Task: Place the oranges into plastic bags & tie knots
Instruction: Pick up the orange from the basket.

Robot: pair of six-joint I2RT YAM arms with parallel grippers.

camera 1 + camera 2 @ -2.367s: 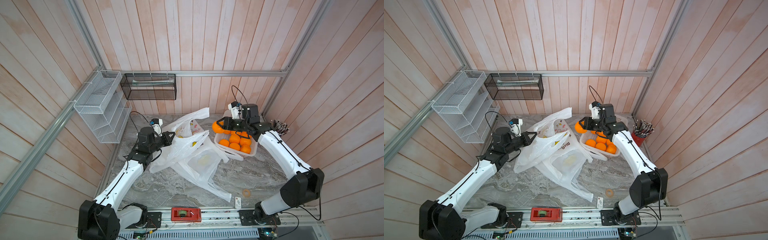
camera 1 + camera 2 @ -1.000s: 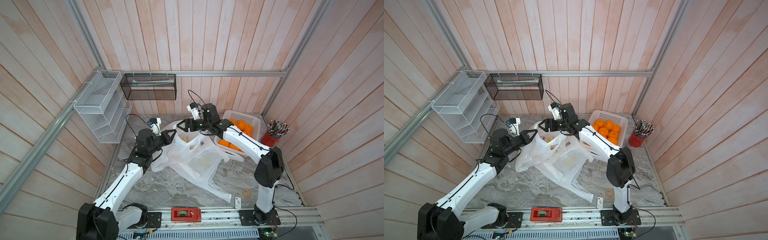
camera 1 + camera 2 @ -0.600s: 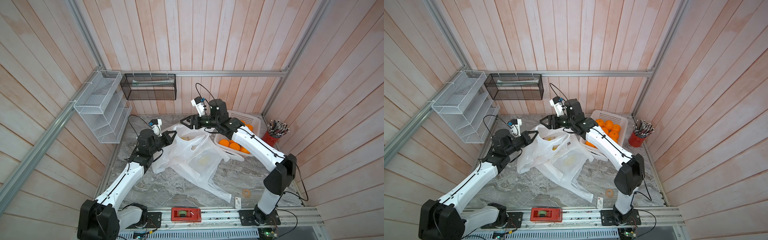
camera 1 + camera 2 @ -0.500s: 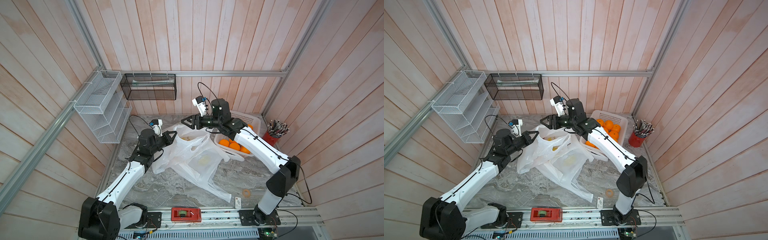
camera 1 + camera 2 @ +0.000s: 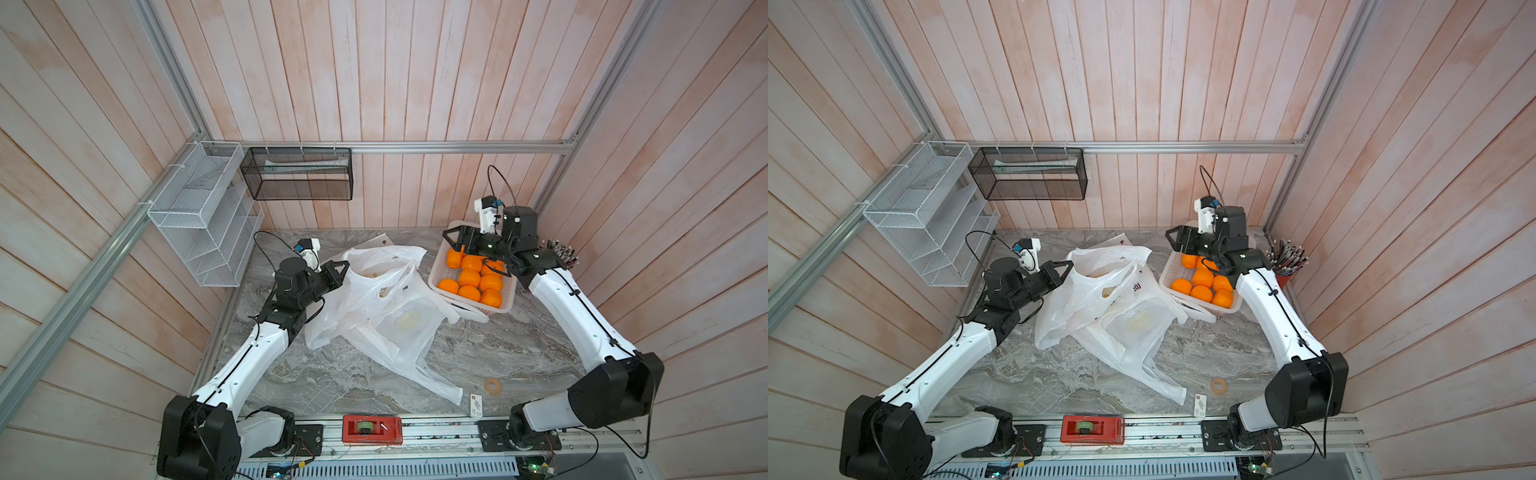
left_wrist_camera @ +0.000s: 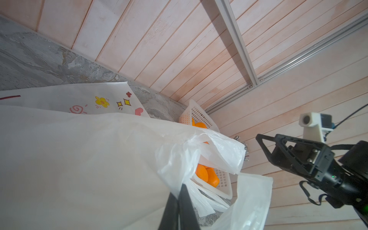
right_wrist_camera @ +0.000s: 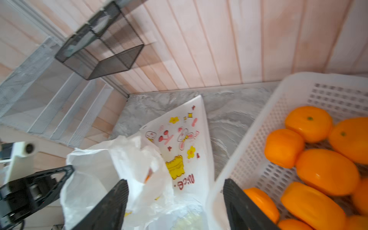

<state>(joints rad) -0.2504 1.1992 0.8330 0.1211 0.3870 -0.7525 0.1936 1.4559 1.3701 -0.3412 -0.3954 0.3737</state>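
Left gripper [image 5: 341, 267] pinches shut on the mouth of the plastic bag [image 5: 376, 291], just beside the white perforated basket [image 5: 434, 272]. Right gripper [image 5: 451, 239] hangs wide open and empty over that basket's rim — oranges [image 5: 469, 279] inside.

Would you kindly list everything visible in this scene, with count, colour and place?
oranges: about eight, bright orange, in the white basket
white basket: one, perforated, back right of the table
plastic bags: seemingly three, translucent white, printed, heaped mid-table
wire rack: one, white, left wall
black mesh basket: one, back wall
pen cup: one, red, right of the white basket
ring: one, tan, table's front right
card: one, white, beside the ring
red box: one, front rail
table: one, grey marble
left gripper: one, black, shut on a bag's rim
right gripper: one, black, open, empty, above the white basket
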